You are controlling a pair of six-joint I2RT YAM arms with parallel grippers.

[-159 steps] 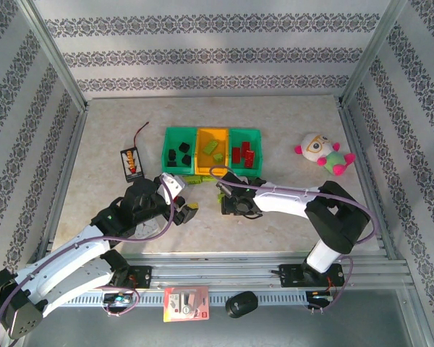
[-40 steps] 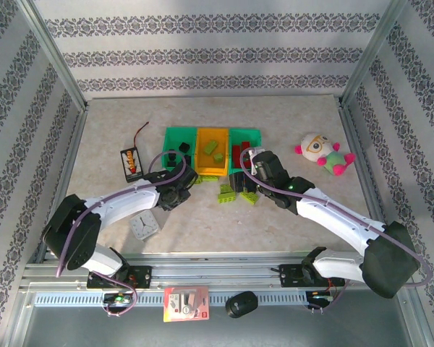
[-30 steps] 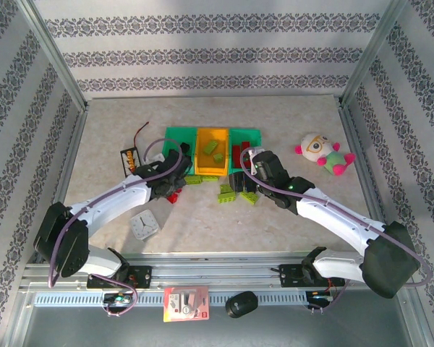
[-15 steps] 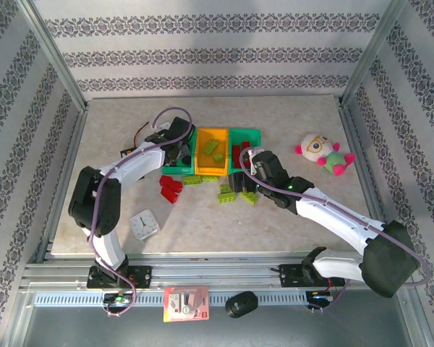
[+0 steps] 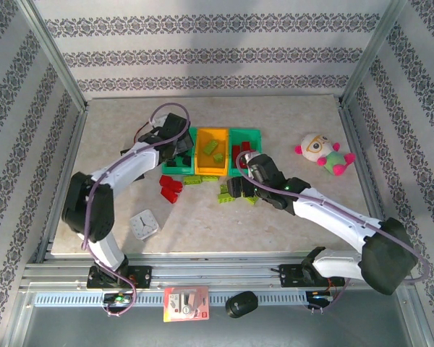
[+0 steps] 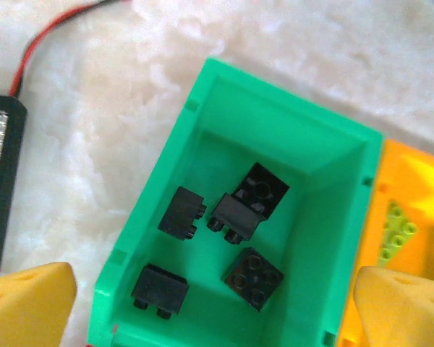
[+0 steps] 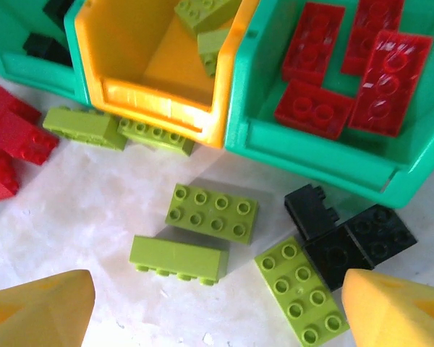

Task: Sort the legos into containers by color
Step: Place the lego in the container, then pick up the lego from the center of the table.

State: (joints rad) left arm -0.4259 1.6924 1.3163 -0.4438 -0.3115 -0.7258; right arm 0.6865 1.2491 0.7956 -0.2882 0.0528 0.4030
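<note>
My left gripper hovers open over the left teal container. Its yellow fingertips stand wide apart, with nothing between them. Several black legos lie on that bin's floor. The orange-yellow container holds lime legos, and the right teal container holds red legos. My right gripper hangs open and empty above loose lime legos and black legos on the table in front of the bins. Loose red legos lie to the left of these.
A black battery holder with a red wire lies just left of the bins. A white clock sits near the front left. A plush toy lies at the right. Two more lime bricks rest against the yellow bin's front.
My left arm swung from the table in front of the bins to above the left teal bin, where its jaws now stand open. The right arm has moved up.
</note>
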